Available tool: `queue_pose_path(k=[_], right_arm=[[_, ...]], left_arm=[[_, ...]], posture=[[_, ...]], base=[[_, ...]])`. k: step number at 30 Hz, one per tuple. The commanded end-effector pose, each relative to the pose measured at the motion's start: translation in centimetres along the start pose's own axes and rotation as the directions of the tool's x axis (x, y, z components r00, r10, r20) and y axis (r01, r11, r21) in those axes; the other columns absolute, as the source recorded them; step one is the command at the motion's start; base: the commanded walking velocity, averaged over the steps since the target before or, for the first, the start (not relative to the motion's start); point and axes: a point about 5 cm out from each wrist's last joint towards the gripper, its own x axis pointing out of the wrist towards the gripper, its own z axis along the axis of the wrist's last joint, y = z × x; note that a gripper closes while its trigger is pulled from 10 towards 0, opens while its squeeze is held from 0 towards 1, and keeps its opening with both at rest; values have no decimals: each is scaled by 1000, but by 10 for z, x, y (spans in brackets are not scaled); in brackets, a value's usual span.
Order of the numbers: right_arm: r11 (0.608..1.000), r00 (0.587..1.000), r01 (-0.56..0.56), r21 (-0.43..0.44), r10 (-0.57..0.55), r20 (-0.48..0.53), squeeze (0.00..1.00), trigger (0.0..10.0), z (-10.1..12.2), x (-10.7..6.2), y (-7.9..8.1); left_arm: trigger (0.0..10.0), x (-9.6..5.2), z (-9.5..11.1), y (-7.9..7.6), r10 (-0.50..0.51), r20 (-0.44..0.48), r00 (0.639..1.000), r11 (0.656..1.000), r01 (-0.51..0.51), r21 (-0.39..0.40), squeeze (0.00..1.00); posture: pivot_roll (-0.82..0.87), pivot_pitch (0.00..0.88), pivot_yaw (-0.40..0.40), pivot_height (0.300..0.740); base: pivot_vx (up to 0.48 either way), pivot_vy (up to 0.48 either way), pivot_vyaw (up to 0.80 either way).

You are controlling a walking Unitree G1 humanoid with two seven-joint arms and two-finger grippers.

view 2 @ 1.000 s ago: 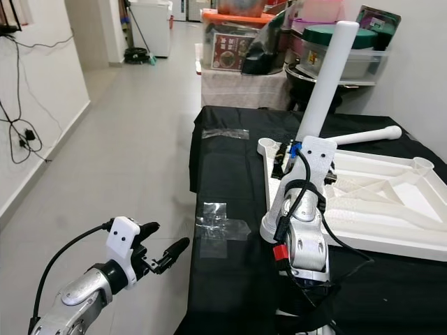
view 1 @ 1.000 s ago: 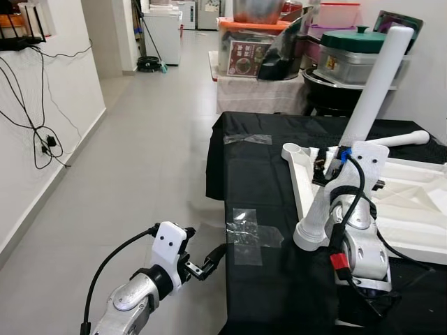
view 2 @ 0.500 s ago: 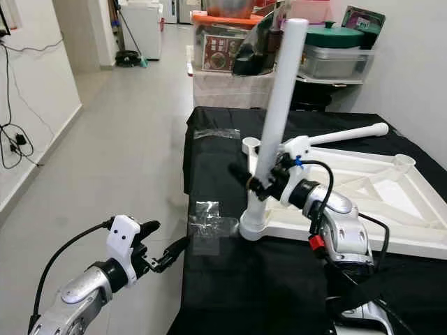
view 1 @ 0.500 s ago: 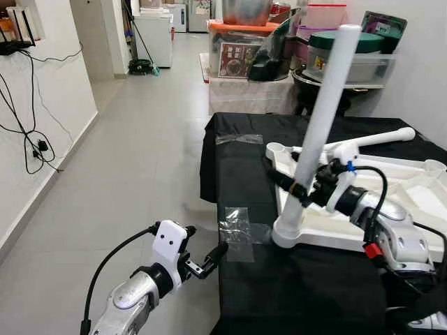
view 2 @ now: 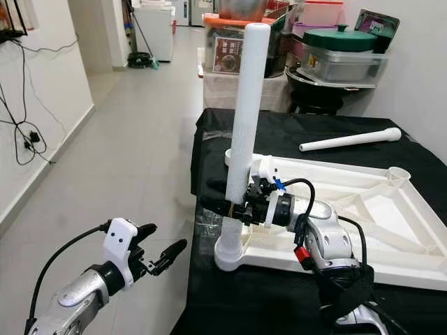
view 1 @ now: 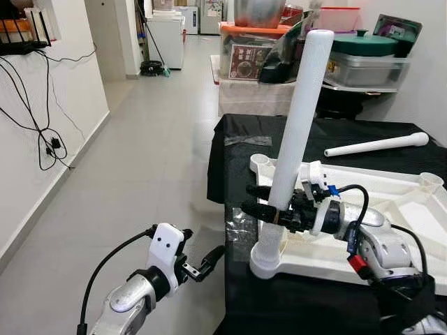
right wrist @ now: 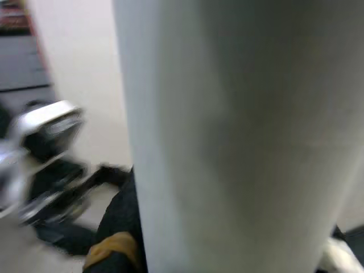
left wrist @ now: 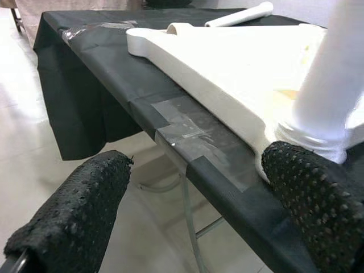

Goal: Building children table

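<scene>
The right pincer (view 1: 269,202) grasps the white leg (view 1: 297,129) low on its shaft. The leg stands almost upright, a little tilted, with its foot in the corner socket of the upturned tabletop (view 1: 391,209) on the black desk (view 1: 237,139). The left pincer (view 1: 202,264) hangs released beside the desk edge. To seat the leg well, the arm should bring it fully vertical and turn it to screw it in. A second leg (view 1: 377,144) lies behind the tabletop.
</scene>
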Motion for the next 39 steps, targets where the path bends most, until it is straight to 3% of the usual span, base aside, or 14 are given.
queue_pose_path(k=[1, 10, 11, 12, 14, 15, 17, 19, 20, 23, 30, 36, 37, 39], right_arm=[[981, 981, 192, -38, -193, -32, 0, 0, -10, -5, -11], [897, 897, 434, -80, -439, -58, 0, 0, -20, -21, -19], [826, 821, 554, -106, -563, -98, 0, 0, -24, -26, -24], [681, 666, 721, -128, -732, -145, 0, 0, -29, -35, -33], [681, 666, 721, -128, -732, -145, 0, 0, -29, -35, -33], [444, 418, 885, -140, -890, -180, 0, 0, -34, -51, -39], [444, 418, 885, -140, -890, -180, 0, 0, -34, -51, -39], [89, 62, 989, -121, -976, -211, 0, 0, -45, -68, -31], [89, 62, 989, -121, -976, -211, 0, 0, -45, -68, -31], [-138, -160, 984, -112, -959, -232, 0, 0, -53, -74, -21], [-245, -257, 966, -84, -944, -209, 0, 0, -48, -76, -26], [-204, -212, 977, -62, -955, -207, 0, 0, -43, -65, -26], [-128, -134, 991, -45, -968, -211, 0, 10000, -41, -55, -26], [-77, -83, 996, -37, -976, -203, 0, 10000, -37, -46, -25]], left_arm=[[10000, 0, -3, 0, 4, -16, 1000, 1000, -4, 1, 0], [10000, -2, -3, 0, -2, -18, 1000, 1000, 2, 2, 0], [10000, -2, -4, 1, -1, -20, 1000, 1000, 1, 2, 0], [10000, -2, -4, 1, -3, -21, 1000, 1000, 3, 2, 0], [10000, -2, -4, 1, -3, -21, 1000, 1000, 3, 2, 0], [10000, -1, -4, 0, -6, -21, 1000, 1000, 7, 2, 0], [10000, -1, -4, 0, -6, -21, 1000, 1000, 7, 2, 0], [10000, 1, -3, -1, -12, -20, 1000, 1000, 12, 3, 0], [10000, 1, -3, -1, -12, -20, 1000, 1000, 12, 3, 0], [10000, 0, -3, 0, -7, -21, 1000, 1000, 7, 8, 0], [10000, -1, -4, 0, 9, -19, 1000, 1000, -9, -8, 0], [10000, -1, -5, -2, 10, -20, 1000, 1000, -10, -12, 0], [10000, -1, -5, -2, 11, -20, 1000, 1000, -11, -13, 0], [10000, -1, -5, -2, 11, -20, 1000, 1000, -11, -14, 0]], posture=[[76, 0, -74, 740], [68, 0, -63, 740], [64, 0, -57, 740], [60, 0, -53, 740], [60, 0, -53, 740], [60, 0, -52, 740], [60, 0, -52, 740], [62, 0, -52, 740], [62, 0, -52, 740], [70, 0, -61, 740], [68, 0, -69, 740], [67, 0, -73, 740], [64, 0, -70, 740], [63, 0, -70, 740]], base=[[0, 0, 0], [0, 0, 0], [0, 0, 0], [0, 0, 0], [0, 0, 0], [0, 0, 0], [0, 0, 0], [0, 0, 0], [0, 0, 0], [0, 0, 0], [0, 0, 0], [0, 0, 0], [0, 0, 0], [0, 0, 0]])
